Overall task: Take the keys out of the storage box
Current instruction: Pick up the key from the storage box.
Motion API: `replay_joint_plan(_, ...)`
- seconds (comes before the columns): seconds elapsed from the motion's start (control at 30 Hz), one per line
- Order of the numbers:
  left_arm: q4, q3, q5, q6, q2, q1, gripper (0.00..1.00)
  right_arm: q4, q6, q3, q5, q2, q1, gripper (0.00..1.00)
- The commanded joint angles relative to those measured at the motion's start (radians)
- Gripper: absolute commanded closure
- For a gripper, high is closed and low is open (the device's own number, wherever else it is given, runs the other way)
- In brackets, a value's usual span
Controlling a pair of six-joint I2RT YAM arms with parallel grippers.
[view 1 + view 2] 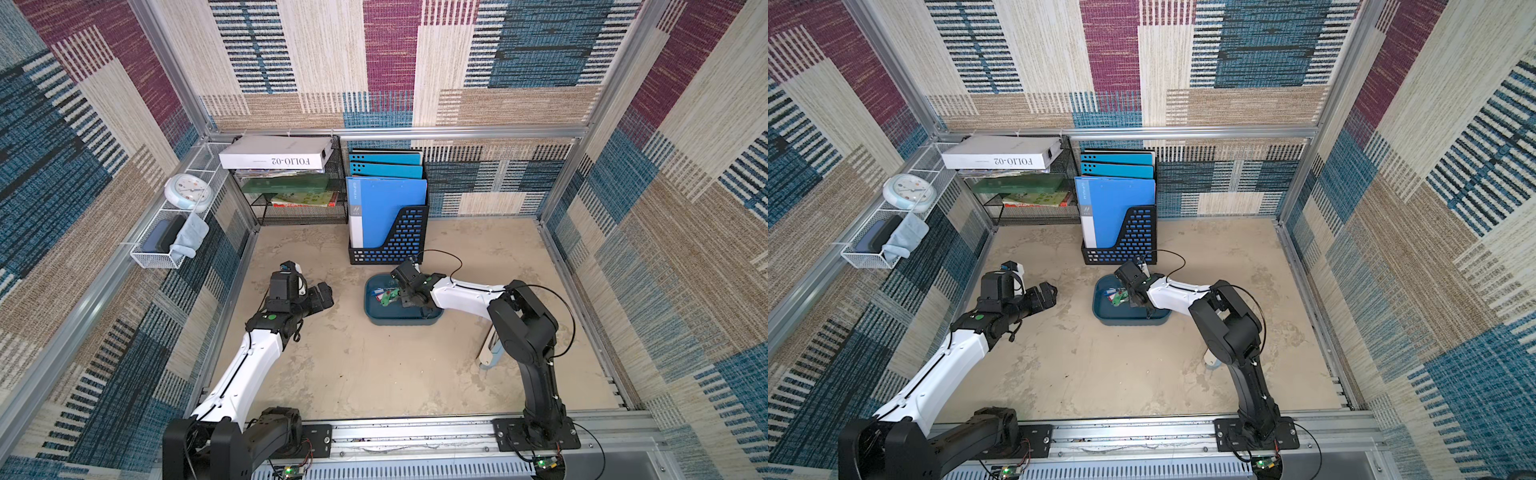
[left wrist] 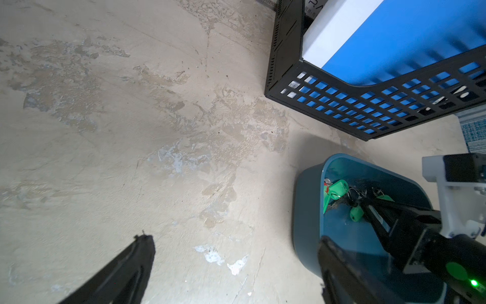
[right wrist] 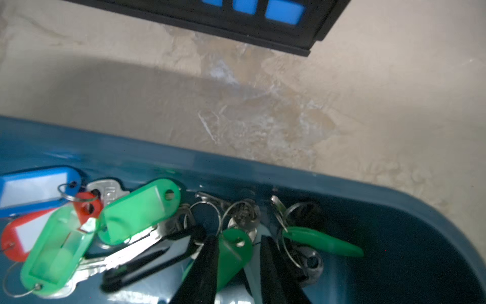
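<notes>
Item, as we logged it: storage box (image 1: 395, 320), dark teal, sat on the bench (image 1: 374, 374) near its middle, just in front of the black file holder (image 1: 399, 237) toward the back edge.

Contents: keys (image 3: 139, 210) on green, blue, red and black tags, all heaped inside the box.

Right fingers (image 3: 202, 268): down in the box, standing close either side of one green tag; through the blur we could not tell whether they pinched it.

Left fingers (image 2: 126, 268): spread wide over bare bench, well apart from the box, toward the left edge.
</notes>
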Motion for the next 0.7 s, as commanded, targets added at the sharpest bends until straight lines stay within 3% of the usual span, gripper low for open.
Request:
replay_joint_plan(0.0, 0.022, -0.003, 0.018, 0.006, -0.002, 0.001, 0.01, 0.022, 0.007, 0.001, 0.008, 0.01, -0.002, 0.71)
replay_joint_plan(0.67, 0.038, -0.01, 0.036, 0.002, 0.013, 0.001, 0.0, 0.072, -0.004, 0.076, 0.061, 0.056, -0.016, 0.69)
